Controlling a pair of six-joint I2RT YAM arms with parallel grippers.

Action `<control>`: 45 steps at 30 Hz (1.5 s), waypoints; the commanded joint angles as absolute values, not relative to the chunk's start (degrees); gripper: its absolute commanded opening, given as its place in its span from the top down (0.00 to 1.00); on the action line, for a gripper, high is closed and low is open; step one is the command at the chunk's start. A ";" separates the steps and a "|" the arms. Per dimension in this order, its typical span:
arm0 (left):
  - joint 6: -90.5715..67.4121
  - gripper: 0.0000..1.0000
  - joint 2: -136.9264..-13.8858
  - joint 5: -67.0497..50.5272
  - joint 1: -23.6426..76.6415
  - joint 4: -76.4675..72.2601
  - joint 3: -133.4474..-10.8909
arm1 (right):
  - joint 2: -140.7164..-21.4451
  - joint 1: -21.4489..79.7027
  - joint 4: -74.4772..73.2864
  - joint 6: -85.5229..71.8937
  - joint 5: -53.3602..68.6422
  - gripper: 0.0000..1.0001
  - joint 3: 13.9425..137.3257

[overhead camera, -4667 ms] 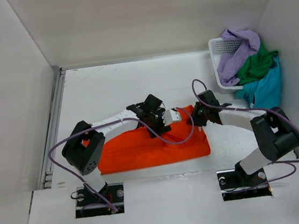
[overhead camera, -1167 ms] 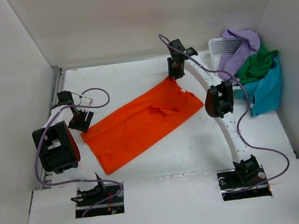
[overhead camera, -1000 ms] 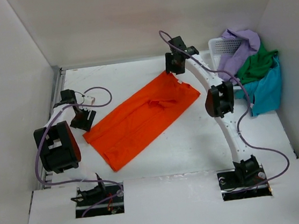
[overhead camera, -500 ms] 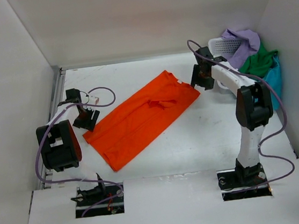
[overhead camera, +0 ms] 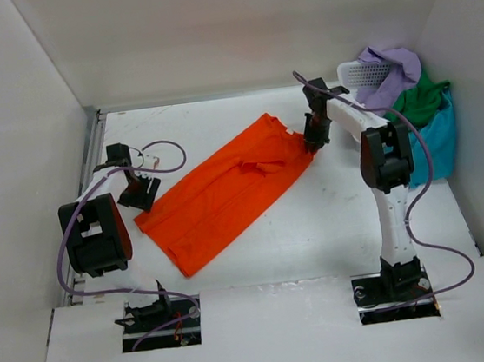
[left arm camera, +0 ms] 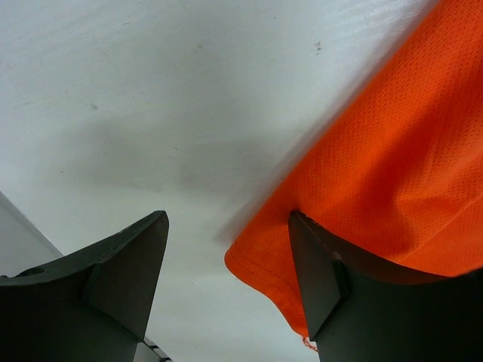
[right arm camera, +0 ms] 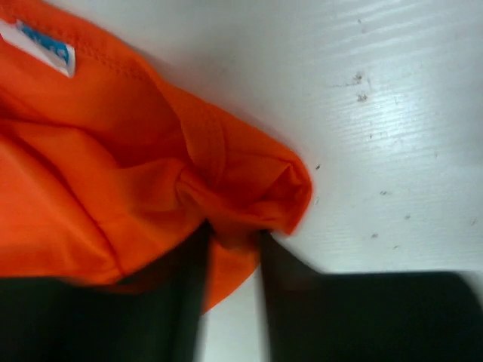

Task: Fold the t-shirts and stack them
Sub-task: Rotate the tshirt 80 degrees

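Note:
The orange t-shirt (overhead camera: pixel 226 196) lies spread flat in a long diagonal strip across the table. My left gripper (overhead camera: pixel 136 196) is open at its left corner. In the left wrist view that corner (left arm camera: pixel 392 151) lies between the fingers and under the right one, with my left gripper (left arm camera: pixel 226 219) low over the table. My right gripper (overhead camera: pixel 313 141) is at the shirt's far right corner, near the collar. In the right wrist view my right gripper (right arm camera: pixel 232 234) has its jaws close together with bunched orange cloth (right arm camera: pixel 113 166) pinched between them. The lavender (overhead camera: pixel 387 73), dark green (overhead camera: pixel 417 104) and teal (overhead camera: pixel 435 146) t-shirts are heaped at the far right.
A white mesh basket (overhead camera: pixel 356 72) stands at the back right under the heap of shirts. White walls close in the table on the left, back and right. A metal rail (overhead camera: pixel 93 180) runs along the left edge.
The shirt went from lying straight across the table to a flat diagonal spread. In the last second my right gripper left the far corner, swung toward the basket, then came down on the right corner.

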State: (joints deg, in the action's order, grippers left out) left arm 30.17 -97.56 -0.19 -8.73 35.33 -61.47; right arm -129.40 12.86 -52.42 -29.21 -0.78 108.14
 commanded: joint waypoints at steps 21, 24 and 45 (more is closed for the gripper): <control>26.63 0.36 -94.39 -7.82 0.92 39.20 -62.23 | -137.34 12.61 -38.85 -32.44 3.45 0.36 134.54; 25.49 0.37 -94.48 -8.35 1.01 38.85 -60.56 | -122.30 14.98 -33.42 -30.94 -2.00 0.33 114.32; 23.56 0.37 -86.58 -10.64 0.93 32.70 -47.56 | -94.30 59.44 -9.15 -72.13 -3.69 0.33 52.90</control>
State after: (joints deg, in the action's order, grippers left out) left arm 24.56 -89.34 -8.71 1.80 34.74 -49.82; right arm -93.12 55.59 -16.97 -60.86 -3.14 51.33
